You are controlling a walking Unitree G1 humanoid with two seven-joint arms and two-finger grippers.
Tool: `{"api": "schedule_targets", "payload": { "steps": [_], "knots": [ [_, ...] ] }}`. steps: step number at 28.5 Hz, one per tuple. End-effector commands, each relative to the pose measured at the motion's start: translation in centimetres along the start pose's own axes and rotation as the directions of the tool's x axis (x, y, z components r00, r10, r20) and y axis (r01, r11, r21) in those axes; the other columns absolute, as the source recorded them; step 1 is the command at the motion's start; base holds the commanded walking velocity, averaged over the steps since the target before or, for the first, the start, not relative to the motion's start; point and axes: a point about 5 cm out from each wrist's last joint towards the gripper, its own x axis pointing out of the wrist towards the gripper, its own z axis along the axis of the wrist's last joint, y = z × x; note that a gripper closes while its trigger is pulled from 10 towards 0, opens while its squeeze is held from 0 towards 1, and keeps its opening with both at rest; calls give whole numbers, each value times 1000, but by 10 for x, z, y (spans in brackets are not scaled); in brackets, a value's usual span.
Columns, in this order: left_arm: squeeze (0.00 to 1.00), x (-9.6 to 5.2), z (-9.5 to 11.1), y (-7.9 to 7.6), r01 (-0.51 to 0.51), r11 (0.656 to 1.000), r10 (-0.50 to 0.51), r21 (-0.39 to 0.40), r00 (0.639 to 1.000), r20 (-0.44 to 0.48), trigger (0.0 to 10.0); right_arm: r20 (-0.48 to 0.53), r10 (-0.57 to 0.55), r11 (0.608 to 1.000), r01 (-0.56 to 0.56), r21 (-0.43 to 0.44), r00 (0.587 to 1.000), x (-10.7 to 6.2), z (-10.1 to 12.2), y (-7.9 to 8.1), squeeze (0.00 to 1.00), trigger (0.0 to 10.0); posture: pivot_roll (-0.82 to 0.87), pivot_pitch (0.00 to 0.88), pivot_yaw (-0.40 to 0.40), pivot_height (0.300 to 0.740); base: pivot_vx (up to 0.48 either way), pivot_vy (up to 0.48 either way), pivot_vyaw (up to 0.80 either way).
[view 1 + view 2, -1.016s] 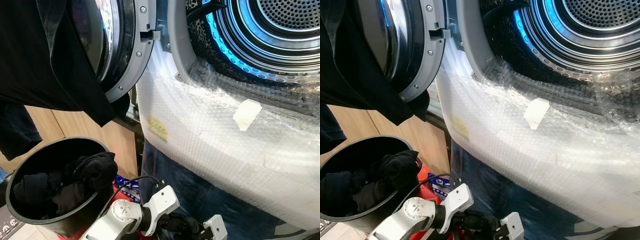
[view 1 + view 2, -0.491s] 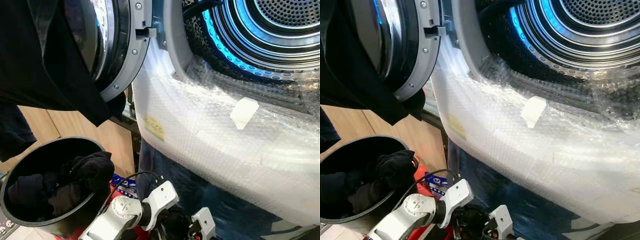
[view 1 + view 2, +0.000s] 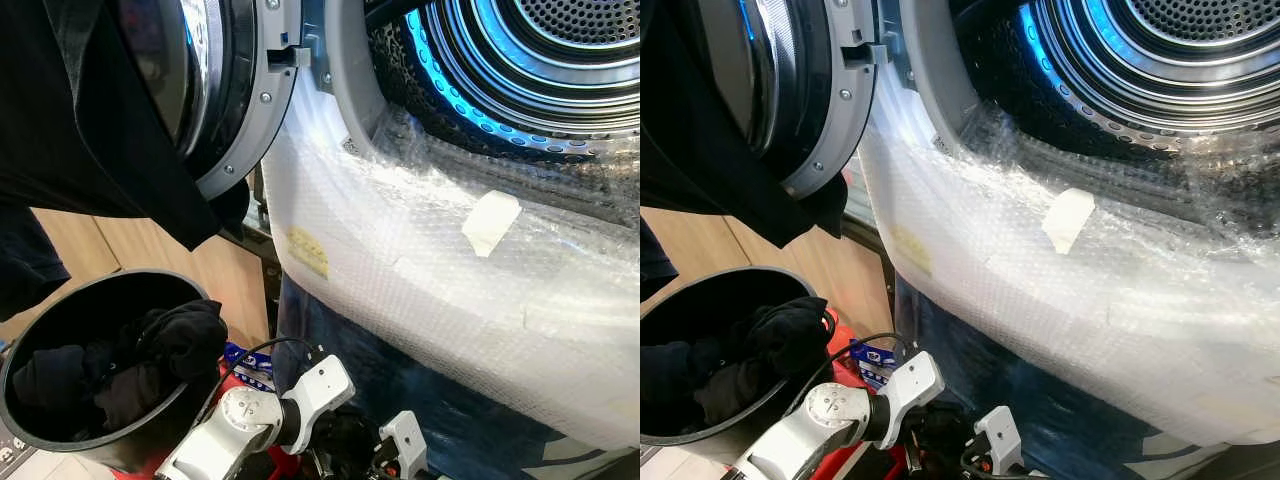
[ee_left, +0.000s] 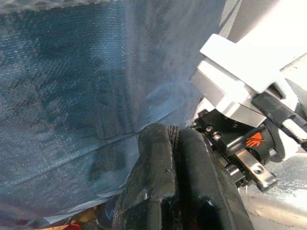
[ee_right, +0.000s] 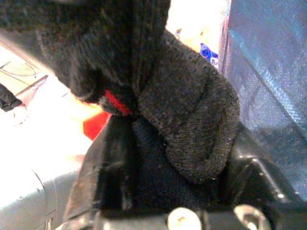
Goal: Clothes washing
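The washer (image 3: 420, 250) stands before me with its door (image 3: 235, 90) swung open and its blue-lit drum (image 3: 540, 60) showing. Bubble wrap covers its front. A black garment (image 3: 90, 120) hangs over the door. Low in front of the machine, my left gripper (image 4: 173, 136) is shut, its two black fingers pressed together. Just beyond it my right gripper (image 5: 177, 158) is shut on a dark knitted garment (image 5: 192, 110) with a red spot. In the left eye view both grippers meet at a dark clump (image 3: 345, 445).
A black bucket (image 3: 60, 300) holding dark clothes (image 3: 150, 350) stands at the lower left beside my left arm (image 3: 250, 415). Blue sheeting (image 3: 450, 400) covers the washer's base. A strip of tape (image 3: 490, 222) sticks on the bubble wrap. A wooden panel (image 3: 150, 265) is behind the bucket.
My right gripper has shifted a little to the left, closer to the left gripper. The camera has moved slightly; the washer and bucket stay put.
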Motion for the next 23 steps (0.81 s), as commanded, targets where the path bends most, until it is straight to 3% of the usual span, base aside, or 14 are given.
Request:
{"api": "schedule_targets", "payload": {
  "steps": [1, 22, 23],
  "knots": [
    [0, 0, 0, 3, -19, 1000, 19, 13, 1000, -5, 0, -6, 1, 1000, -1, -9, 1000, 1, 0, 0, 0, 0, 47, 122, -22, 740, 0, 0, 0],
    [0, -6, 7, 10, -52, 998, 52, 33, 999, 10, 0, -27, -8, 1000, 7, -30, 1000, 5, 2, 0, 0, 0, 54, 121, -17, 740, 0, 0, 0],
    [1000, -8, 7, 13, -72, 997, 72, 19, 997, 24, 10000, -22, -10, 1000, 9, -29, 1000, 6, 3, 0, 0, 0, 51, 119, -13, 740, 0, 0, 0]
  ]
}}
